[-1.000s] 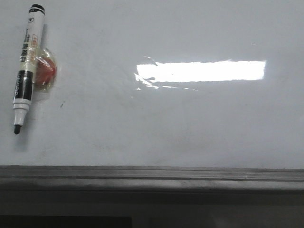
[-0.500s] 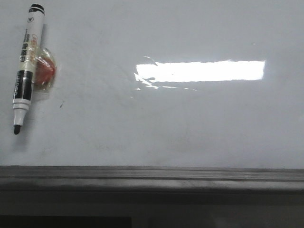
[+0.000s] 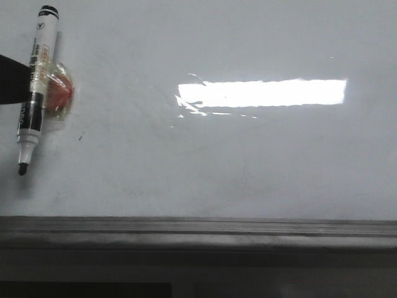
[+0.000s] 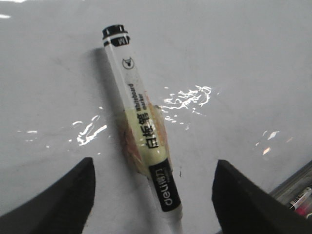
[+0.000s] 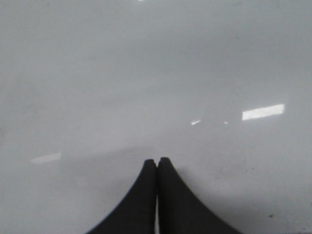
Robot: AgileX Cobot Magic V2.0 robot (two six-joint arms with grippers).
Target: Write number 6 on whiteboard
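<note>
The whiteboard (image 3: 248, 161) fills the front view, pale and glossy with a bright light reflection; no number 6 shows on it. A black-and-white marker pen (image 3: 36, 81) lies at its far left, tip toward the frame, taped over a red-orange blob (image 3: 61, 93). A dark finger (image 3: 9, 79) of my left gripper reaches in at the left edge beside the pen. In the left wrist view my left gripper (image 4: 155, 163) is open, its jaws wide on either side of the pen (image 4: 141, 126), not touching it. My right gripper (image 5: 157, 161) is shut and empty over bare board.
The board's dark grey frame edge (image 3: 198, 226) runs along the near side. At the corner of the left wrist view, a ledge with another marker (image 4: 300, 197) shows past the board's edge.
A dark finger of my left gripper has come into the front view at the left edge, beside the pen. The pen has not moved.
</note>
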